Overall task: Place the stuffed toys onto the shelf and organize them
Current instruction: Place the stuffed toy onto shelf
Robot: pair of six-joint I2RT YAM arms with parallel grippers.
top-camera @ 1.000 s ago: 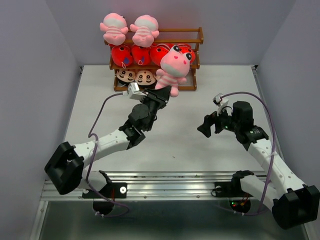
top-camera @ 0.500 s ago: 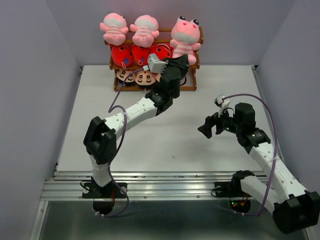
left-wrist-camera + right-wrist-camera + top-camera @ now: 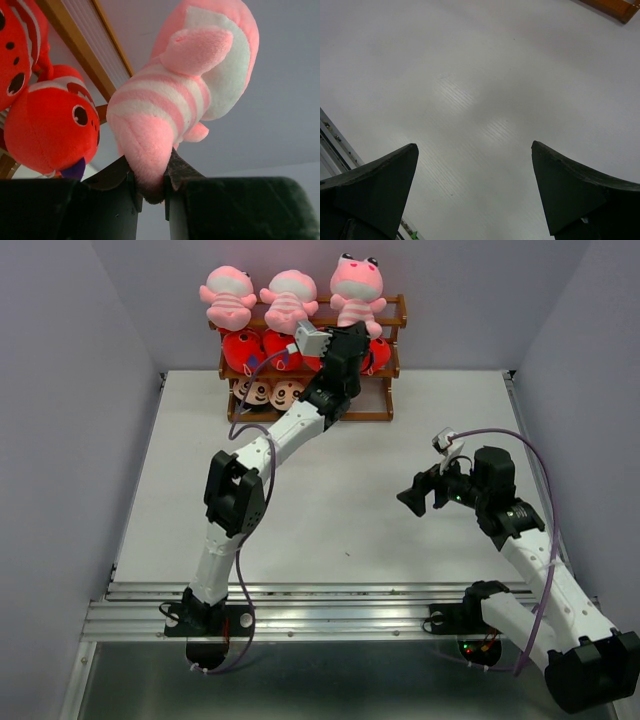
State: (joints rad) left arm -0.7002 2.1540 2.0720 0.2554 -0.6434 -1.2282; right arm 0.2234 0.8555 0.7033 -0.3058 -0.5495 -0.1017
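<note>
The pink frog (image 3: 170,100) is pinched at its bottom end by the left gripper (image 3: 152,180), jaws narrowed on it. It's held upright, long axis vertical, head up, right above the gripper at the shelf's (image 3: 393,315) top tier, with a red fish (image 3: 50,130) just left. White table (image 3: 470,75), grey wall (image 3: 480,300). The right gripper (image 3: 474,146) is spread wide, empty.

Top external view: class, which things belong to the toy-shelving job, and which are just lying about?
Job: shelf, held pink striped toy, two shelved pink toys, red-orange fish, boy dolls, left gripper.
Just there: table, purple cable, idle open right gripper.
</note>
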